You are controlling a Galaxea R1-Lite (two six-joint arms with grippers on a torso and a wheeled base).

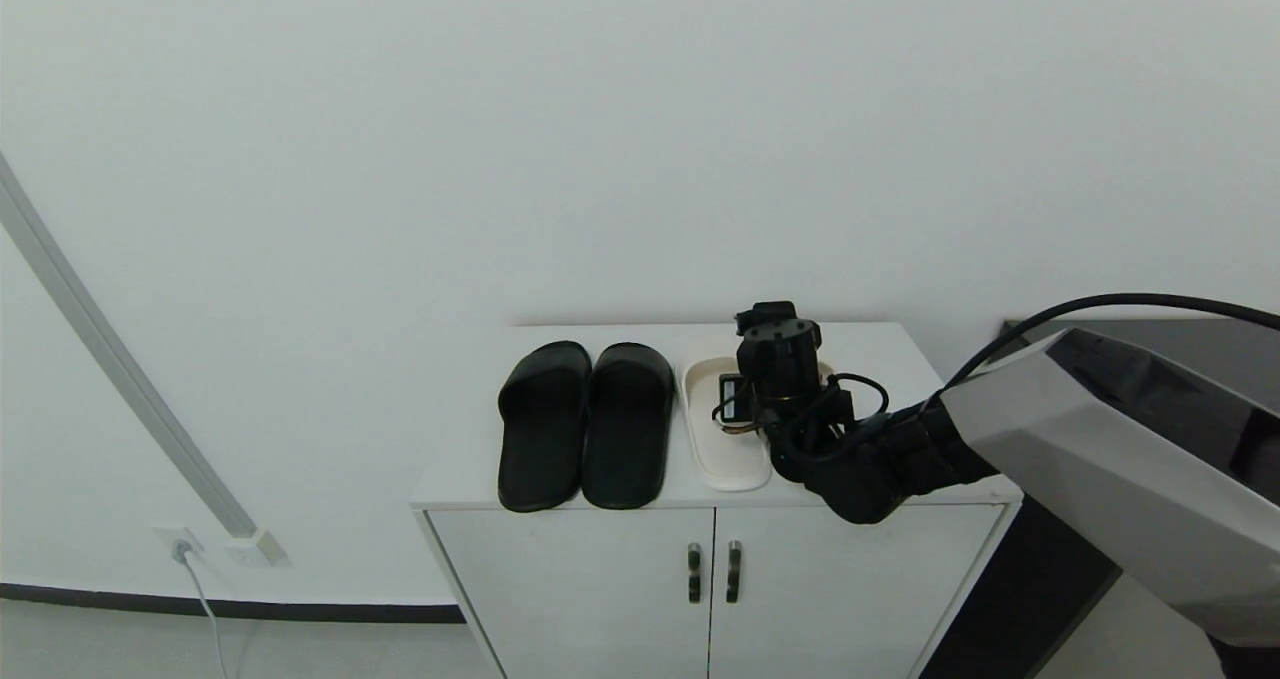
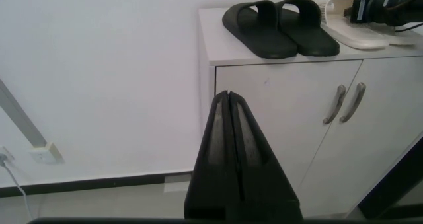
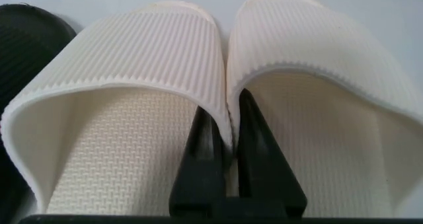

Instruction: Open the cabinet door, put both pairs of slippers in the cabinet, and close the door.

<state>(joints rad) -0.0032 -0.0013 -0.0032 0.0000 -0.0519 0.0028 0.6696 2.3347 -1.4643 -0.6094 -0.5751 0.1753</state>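
White slippers (image 1: 720, 459): ribbed foam straps, textured footbeds, lying side by side on the cabinet (image 1: 458, 481) top, long axes running front to back, toes pointing at the wall. Right gripper (image 3: 226, 112) clamping their two touching strap edges between its jaws. Black slippers (image 1: 585, 424): smooth, lying just beside, pointing likewise. Doors (image 1: 580, 599) standing closed below. Left gripper (image 2: 229, 97) hanging low before the cabinet, jaws pressing together on nothing.
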